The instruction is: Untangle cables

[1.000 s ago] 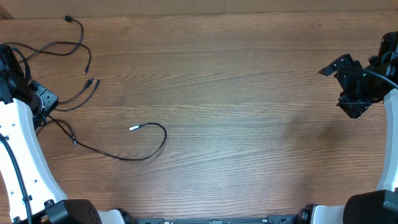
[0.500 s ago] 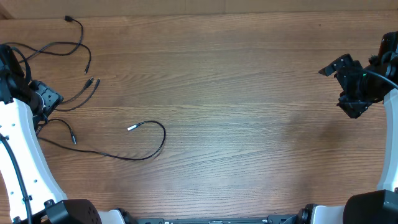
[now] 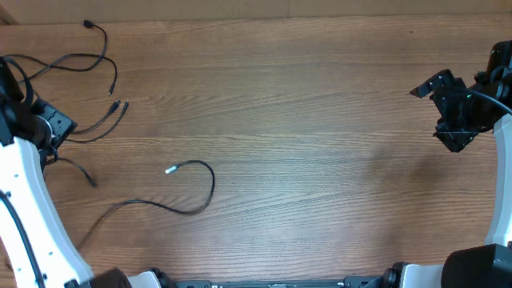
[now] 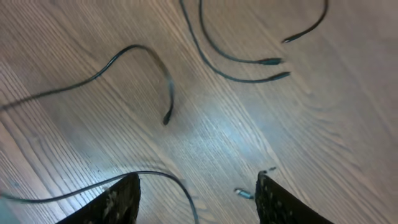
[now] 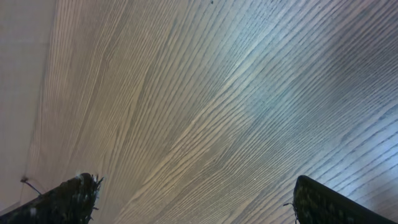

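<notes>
The cables [image 3: 213,182] are laid out in loose strands on the left part of the counter [image 3: 320,120]. The left gripper [image 4: 198,200] is held over them with its fingers partly open, and one strand is seen between them. The right gripper [image 5: 194,202] is spread open and is seen far away at the other side.
</notes>
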Available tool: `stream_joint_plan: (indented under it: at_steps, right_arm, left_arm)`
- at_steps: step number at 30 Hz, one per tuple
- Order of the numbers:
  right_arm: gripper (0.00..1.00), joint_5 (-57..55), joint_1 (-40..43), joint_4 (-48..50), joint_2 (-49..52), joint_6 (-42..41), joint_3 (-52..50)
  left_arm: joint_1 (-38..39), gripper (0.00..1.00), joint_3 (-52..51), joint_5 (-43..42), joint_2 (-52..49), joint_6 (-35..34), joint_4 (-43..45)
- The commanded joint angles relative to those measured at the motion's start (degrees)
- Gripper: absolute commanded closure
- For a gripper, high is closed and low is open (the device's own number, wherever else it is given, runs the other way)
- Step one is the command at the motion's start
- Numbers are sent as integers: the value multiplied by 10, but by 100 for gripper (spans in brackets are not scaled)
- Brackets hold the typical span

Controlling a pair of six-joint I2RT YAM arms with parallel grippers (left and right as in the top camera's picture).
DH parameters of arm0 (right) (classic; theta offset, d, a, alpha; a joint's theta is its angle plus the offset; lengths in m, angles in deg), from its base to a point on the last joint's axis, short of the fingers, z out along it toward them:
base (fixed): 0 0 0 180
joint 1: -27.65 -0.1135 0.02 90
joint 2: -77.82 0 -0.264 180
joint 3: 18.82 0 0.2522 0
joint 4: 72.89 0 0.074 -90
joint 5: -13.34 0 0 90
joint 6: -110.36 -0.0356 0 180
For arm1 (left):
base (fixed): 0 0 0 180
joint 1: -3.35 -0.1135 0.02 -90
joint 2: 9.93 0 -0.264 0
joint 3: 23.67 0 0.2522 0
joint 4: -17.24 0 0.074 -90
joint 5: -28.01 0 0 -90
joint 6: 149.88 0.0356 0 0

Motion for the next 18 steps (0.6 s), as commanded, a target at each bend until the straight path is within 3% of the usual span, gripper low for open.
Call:
stream_joint_plan:
  at_steps: [1,6,12,18]
  right_arm:
    - [0,-6,1,2,-6,0,9]
    - [0,-6,1,2,-6,0,9]
    - [0,-6,1,2,-6,0,9]
    - [0,-6,1,2,-6,0,9]
  left_arm:
    - [0,38,19,-8,45,9,2]
    - [1,36,19,-46,76,11,0]
    - [0,35,19,-153,85,91,-4]
    - [0,35,19,-148,84,95,-15]
